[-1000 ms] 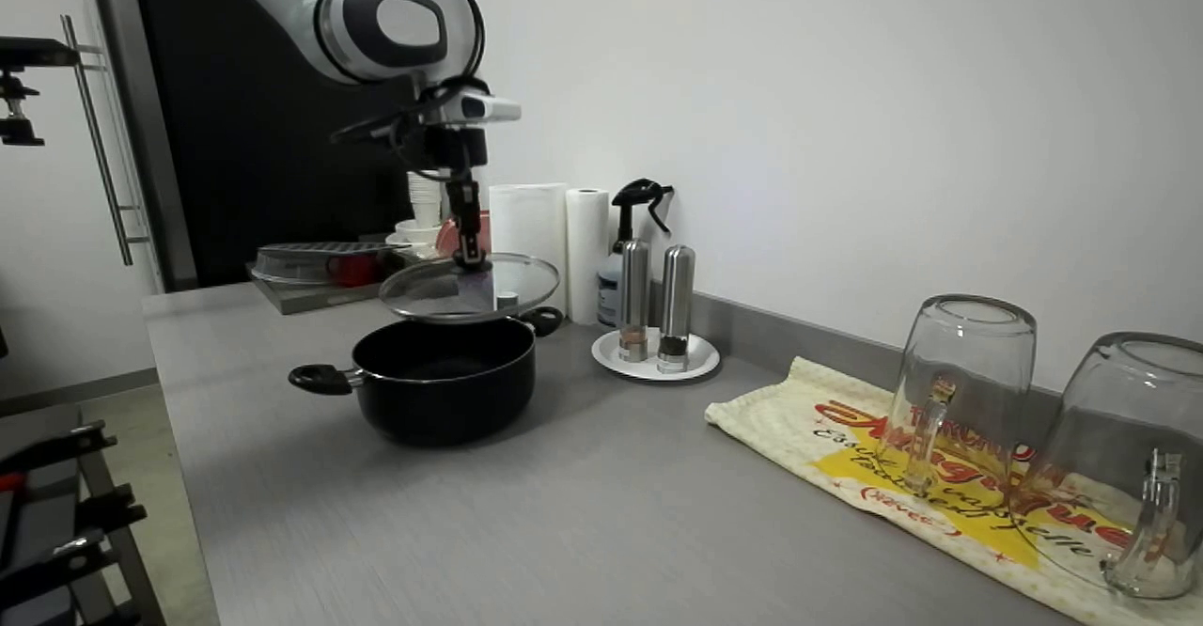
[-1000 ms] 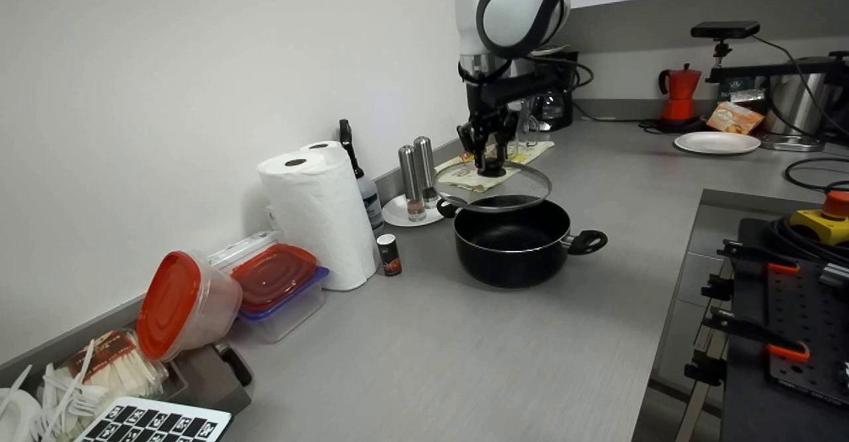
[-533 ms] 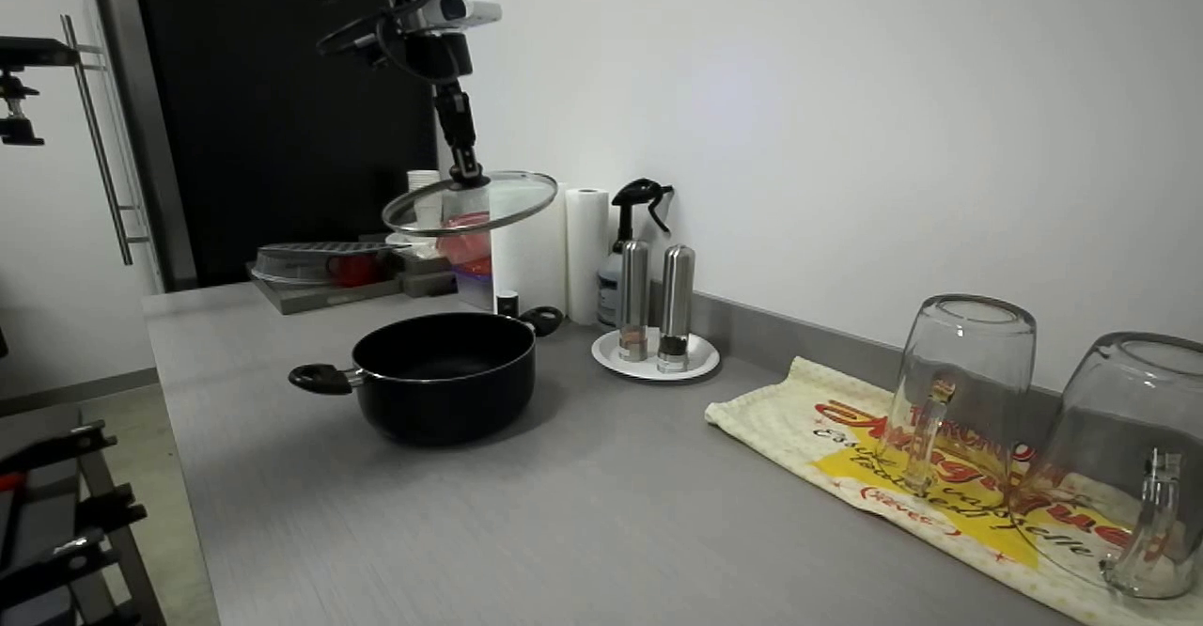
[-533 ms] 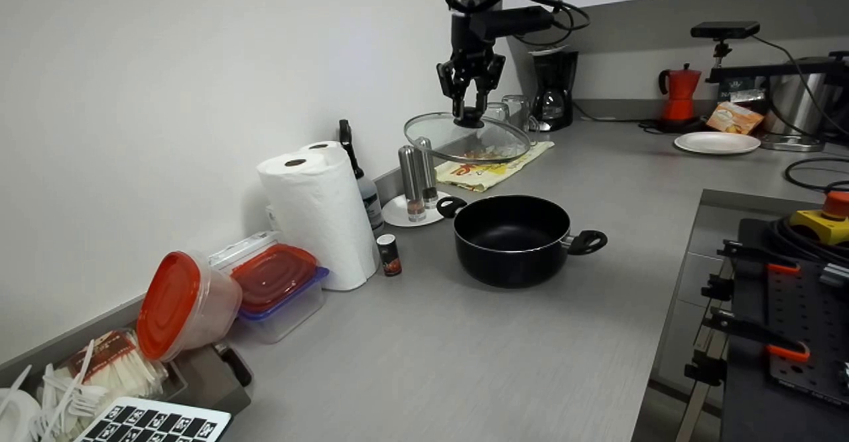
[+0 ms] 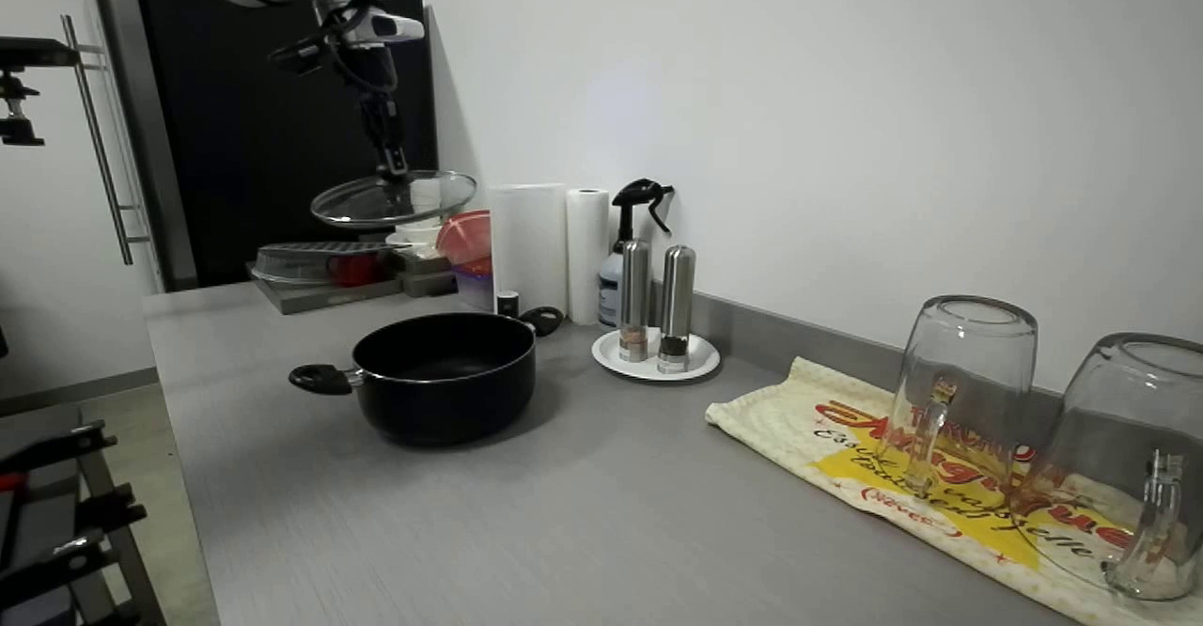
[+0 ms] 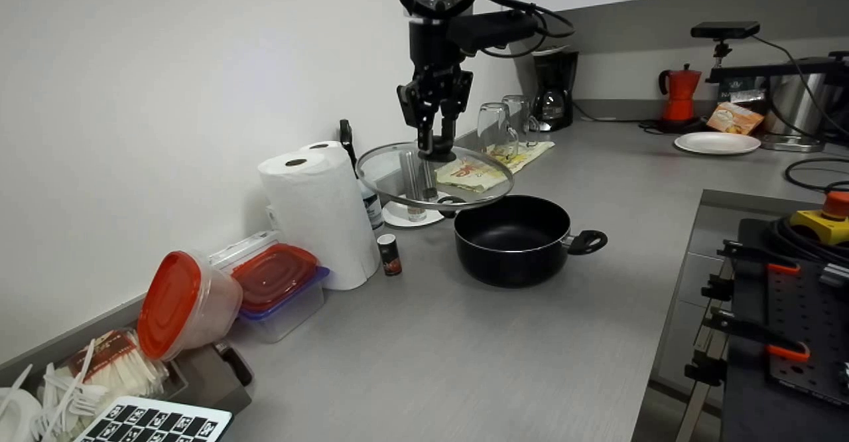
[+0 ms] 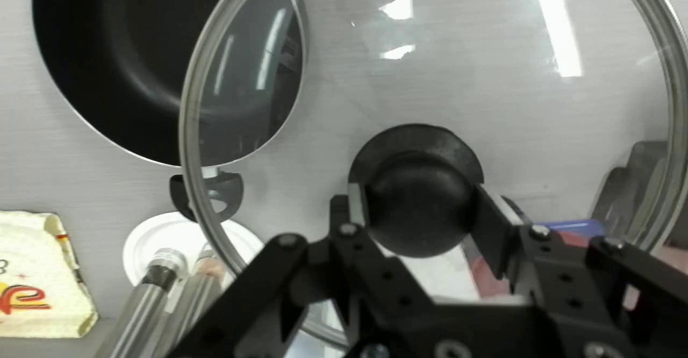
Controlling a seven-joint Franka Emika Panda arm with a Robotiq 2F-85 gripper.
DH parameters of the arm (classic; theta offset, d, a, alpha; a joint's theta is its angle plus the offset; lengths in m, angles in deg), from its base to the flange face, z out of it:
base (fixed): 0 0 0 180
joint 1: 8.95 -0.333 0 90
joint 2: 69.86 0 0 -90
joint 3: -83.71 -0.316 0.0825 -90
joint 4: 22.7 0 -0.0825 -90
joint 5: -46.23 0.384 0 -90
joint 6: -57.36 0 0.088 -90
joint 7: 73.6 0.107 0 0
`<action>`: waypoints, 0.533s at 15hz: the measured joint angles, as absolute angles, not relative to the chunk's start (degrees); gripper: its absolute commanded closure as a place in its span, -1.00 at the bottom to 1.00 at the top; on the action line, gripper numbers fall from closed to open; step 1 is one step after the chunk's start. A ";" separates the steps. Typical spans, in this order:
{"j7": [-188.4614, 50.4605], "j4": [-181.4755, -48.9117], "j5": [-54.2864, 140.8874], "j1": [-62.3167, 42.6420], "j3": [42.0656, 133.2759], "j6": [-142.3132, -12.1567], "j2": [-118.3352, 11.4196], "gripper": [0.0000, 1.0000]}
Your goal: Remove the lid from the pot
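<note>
The black pot (image 5: 446, 410) stands upright and uncovered on the grey counter; it also shows in an exterior view (image 6: 511, 263) and at the upper left of the wrist view (image 7: 123, 78). My gripper (image 5: 393, 173) is shut on the black knob of the glass lid (image 5: 352, 203). The lid hangs in the air, well above the counter and off to one side of the pot. In an exterior view the gripper (image 6: 434, 145) and lid (image 6: 477, 176) appear left of the pot. In the wrist view the knob sits between both fingers (image 7: 422, 202), and the lid (image 7: 419, 78) overlaps the pot's edge.
A white plate (image 5: 606, 363) with two metal mills stands by the wall. Paper towel rolls (image 6: 318, 223), a small spice jar (image 6: 389, 256) and plastic containers (image 6: 282, 296) line the wall. Upturned glass mugs (image 5: 968, 372) stand on a printed cloth (image 5: 799, 410).
My gripper has lifted the lid from just above the pot, then carried it sideways off the pot toward the towel-roll and container end of the counter. The pot has stayed in place.
</note>
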State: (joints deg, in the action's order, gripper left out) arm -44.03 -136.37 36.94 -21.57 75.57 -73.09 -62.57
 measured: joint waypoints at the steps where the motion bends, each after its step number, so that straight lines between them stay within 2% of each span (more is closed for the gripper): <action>1: -44.00 -136.60 36.54 -22.61 74.64 -73.09 -62.37 0.50; 8: -42.95 -137.91 33.06 -28.72 70.86 -73.83 -58.23 0.50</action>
State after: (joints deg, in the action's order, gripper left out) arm -42.95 -137.91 33.06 -28.72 70.86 -73.83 -58.23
